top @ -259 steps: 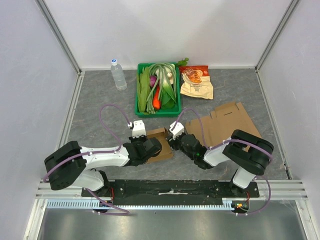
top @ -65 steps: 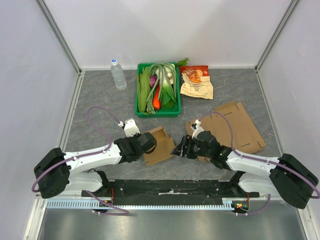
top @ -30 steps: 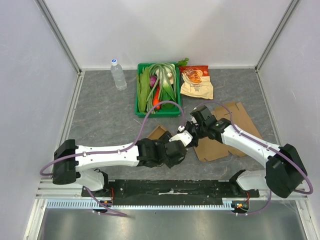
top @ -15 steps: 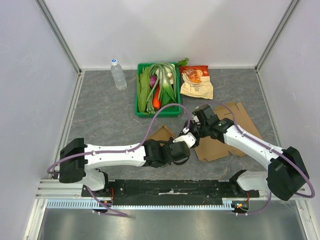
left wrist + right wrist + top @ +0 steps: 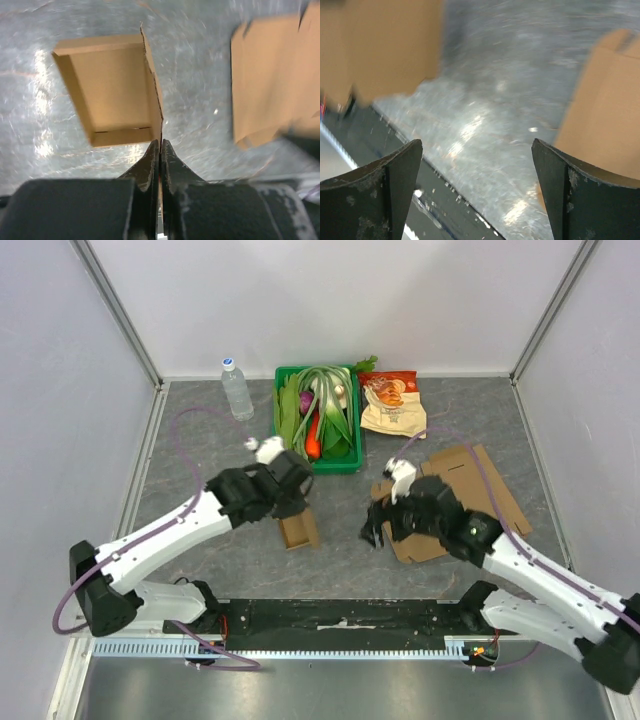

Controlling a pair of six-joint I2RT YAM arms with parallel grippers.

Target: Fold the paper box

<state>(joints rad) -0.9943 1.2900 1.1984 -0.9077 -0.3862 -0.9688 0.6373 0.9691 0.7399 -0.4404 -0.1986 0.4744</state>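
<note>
The small brown paper box (image 5: 298, 529) is held up as an open tray with raised walls (image 5: 107, 87) above the grey table. My left gripper (image 5: 295, 508) holds it from above, shut (image 5: 160, 143) on the thin edge of the box's right wall. A flat unfolded cardboard sheet (image 5: 462, 498) lies to the right, also seen blurred in the left wrist view (image 5: 270, 85). My right gripper (image 5: 375, 532) hovers at the sheet's left edge, open wide (image 5: 477, 167), with only bare table between its fingers. Blurred cardboard (image 5: 612, 115) shows beside its right finger.
A green crate (image 5: 279, 452) of vegetables stands at the back centre, with a water bottle (image 5: 236, 388) to its left and a snack bag (image 5: 392, 405) to its right. A black rail (image 5: 345, 615) runs along the near edge. White walls enclose three sides.
My left gripper shut on the box wall and lifted the box. My right gripper let go, opened wide and pulled up and to the right.
</note>
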